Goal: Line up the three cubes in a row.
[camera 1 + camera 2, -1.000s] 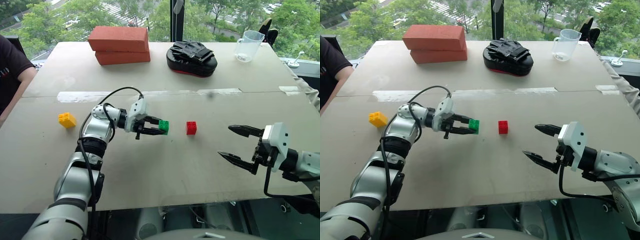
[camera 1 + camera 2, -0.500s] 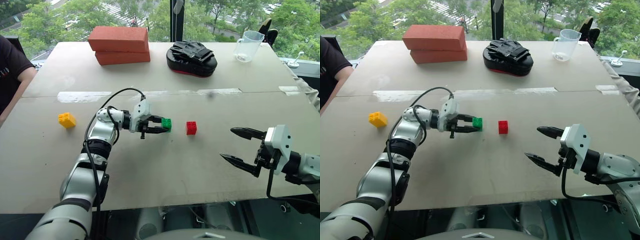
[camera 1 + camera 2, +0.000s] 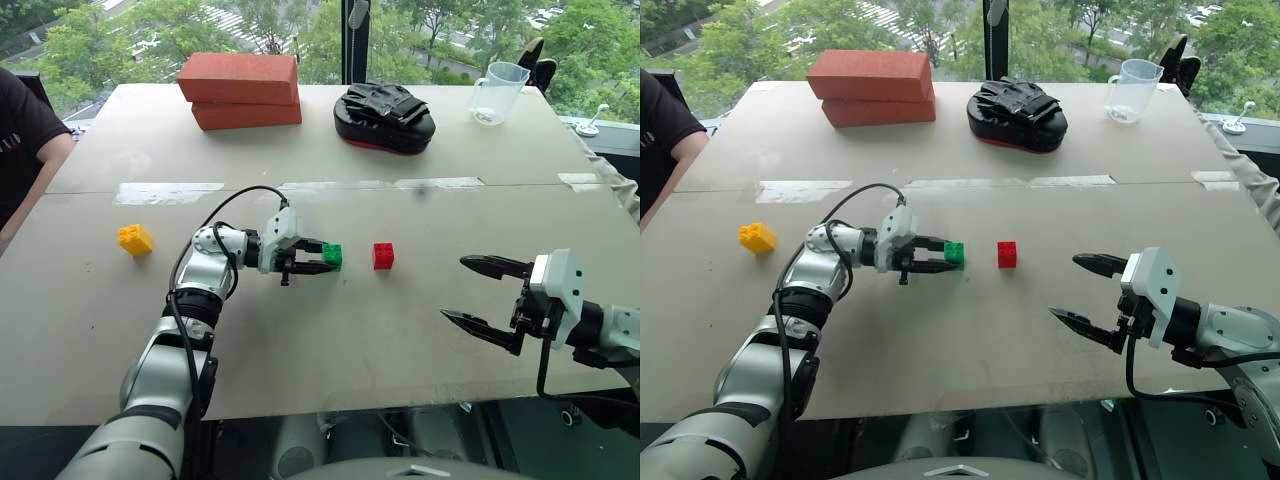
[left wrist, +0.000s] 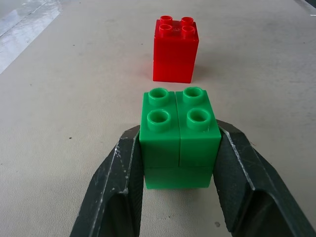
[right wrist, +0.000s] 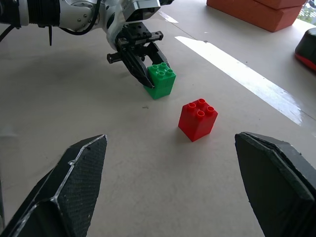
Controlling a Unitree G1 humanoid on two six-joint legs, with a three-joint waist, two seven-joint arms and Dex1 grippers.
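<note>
The green cube stands upright on the table, with my left gripper shut on it, one black finger pressed against each side. A short gap to its right sits the red cube, level with it. The yellow cube lies apart at the far left of the table. Nearer the front edge on the right, my right gripper is open wide with nothing between its fingers; it faces the red cube and the green cube.
Two large red-orange bricks are stacked at the back left. A black padded mitt and a clear measuring jug stand along the back. A person's arm rests at the left edge. A tape strip crosses the table.
My left wrist has turned slightly and the arm has shifted, with the green cube still between the fingers and almost in the same spot. The right arm has stayed still.
</note>
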